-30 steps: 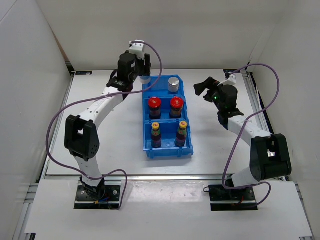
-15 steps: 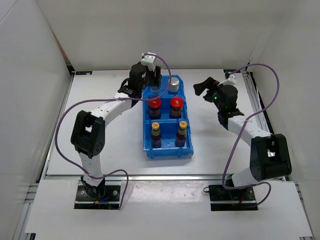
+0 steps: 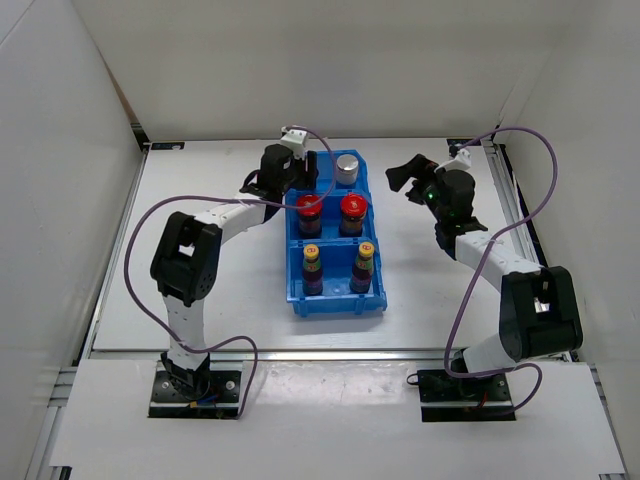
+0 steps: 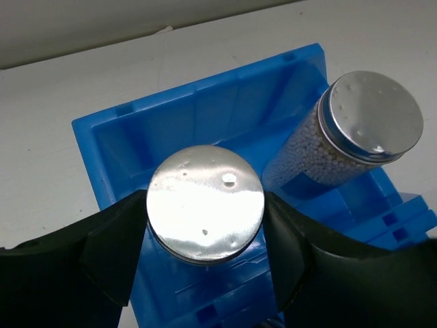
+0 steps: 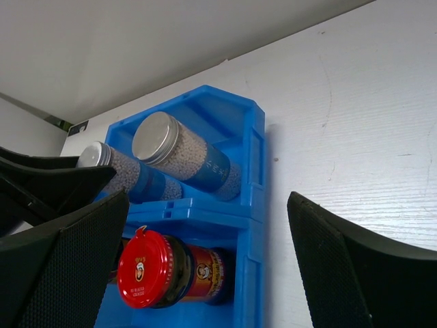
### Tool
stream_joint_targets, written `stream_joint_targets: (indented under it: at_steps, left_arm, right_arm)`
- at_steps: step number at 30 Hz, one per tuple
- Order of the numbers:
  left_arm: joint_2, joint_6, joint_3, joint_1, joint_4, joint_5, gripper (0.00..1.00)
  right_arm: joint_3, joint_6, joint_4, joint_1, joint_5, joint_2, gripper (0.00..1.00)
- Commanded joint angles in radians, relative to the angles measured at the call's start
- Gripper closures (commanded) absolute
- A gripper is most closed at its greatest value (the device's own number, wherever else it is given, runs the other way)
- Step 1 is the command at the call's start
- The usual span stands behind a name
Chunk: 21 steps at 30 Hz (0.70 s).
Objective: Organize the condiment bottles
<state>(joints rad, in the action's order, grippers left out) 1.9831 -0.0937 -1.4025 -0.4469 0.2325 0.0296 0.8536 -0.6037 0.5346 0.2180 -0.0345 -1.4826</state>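
Silver-capped shaker [image 4: 205, 203] brought into blue bin's [image 4: 225, 102] far compartment beside twin [image 4: 372, 116] — left tool [image 4: 203, 239] opening around it; right tool [image 3: 405, 178] apart — release judged under way.

Shaker [image 4: 205, 203] btw. black L fingers [image 4: 109, 253]: silver cap. 2nd shaker [image 4: 355, 130], outside fingers: white beads, blue band. Bin [image 4: 116, 143]: blue.

Nothing can be read in any view. The red-lidded jar [image 5: 151, 268], lower left of the right wrist view, has a small round emblem on its lid and orange-dark print on its side label, both too small to read. In the top view's centre, the labels on the one yellow-capped bottle [image 3: 312, 270] and the other yellow-capped bottle [image 3: 364, 264] are only colour smudges. The silver-capped shaker [image 4: 205, 203] shows bare dented metal.
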Motion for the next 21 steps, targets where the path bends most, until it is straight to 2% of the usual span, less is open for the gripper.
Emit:
stream_joint_targets:
  at_steps: [1, 2, 3, 10, 11, 13, 14, 15, 16, 17, 18, 21]
  left_arm:
    - [-0.047, 0.0, -0.021, -0.001, 0.08, -0.007, 0.21]
    - [-0.064, 0.0, -0.021, -0.001, 0.08, 0.015, 0.07]
    - [-0.075, 0.012, -0.021, -0.001, 0.08, 0.024, 0.0]
    - [-0.182, 0.095, -0.144, -0.001, -0.047, 0.098, 0.0]
    - [-0.197, 0.104, -0.159, -0.001, -0.076, 0.151, 0.0]
    - [-0.262, 0.104, -0.185, -0.001, -0.181, 0.226, 0.0]
    - [-0.291, 0.104, -0.185, -0.001, -0.217, 0.242, 0.0]
    - [-0.361, 0.104, -0.185, 0.01, -0.279, 0.256, 0.0]
    - [-0.401, 0.094, -0.144, 0.01, -0.297, 0.265, 0.0]
    - [-0.441, 0.094, -0.109, 0.019, -0.297, 0.265, 0.0]
    - [-0.485, 0.083, -0.067, 0.028, -0.297, 0.265, 0.0]
    - [-0.659, 0.06, 0.107, 0.074, -0.315, 0.276, 0.0]
  right_arm:
    - [0.004, -0.011, 0.062, -0.003, -0.01, -0.004, 0.0]
    - [0.004, -0.021, 0.044, -0.003, 0.002, -0.004, 0.0]
    - [0.018, -0.021, 0.024, -0.003, 0.014, -0.004, 0.0]
    - [0.067, -0.056, -0.205, -0.003, 0.194, 0.1, 0.0]
    - [0.082, -0.065, -0.237, -0.003, 0.209, 0.113, 0.0]
    - [0.183, -0.093, -0.426, -0.012, 0.249, 0.133, 0.0]
    - [0.24, -0.102, -0.619, -0.028, 0.249, 0.133, 0.0]
    - [0.31, -0.102, -0.73, -0.04, 0.249, 0.121, 0.0]
    - [0.387, -0.102, -0.834, -0.04, 0.249, 0.101, 0.0]
    - [0.533, -0.062, -0.925, -0.04, 0.237, 0.059, 0.0]
    - [0.588, -0.024, -1.031, -0.04, 0.216, 0.042, 0.0]
    - [0.65, 0.054, -1.078, -0.04, 0.122, 0.053, 0.0]
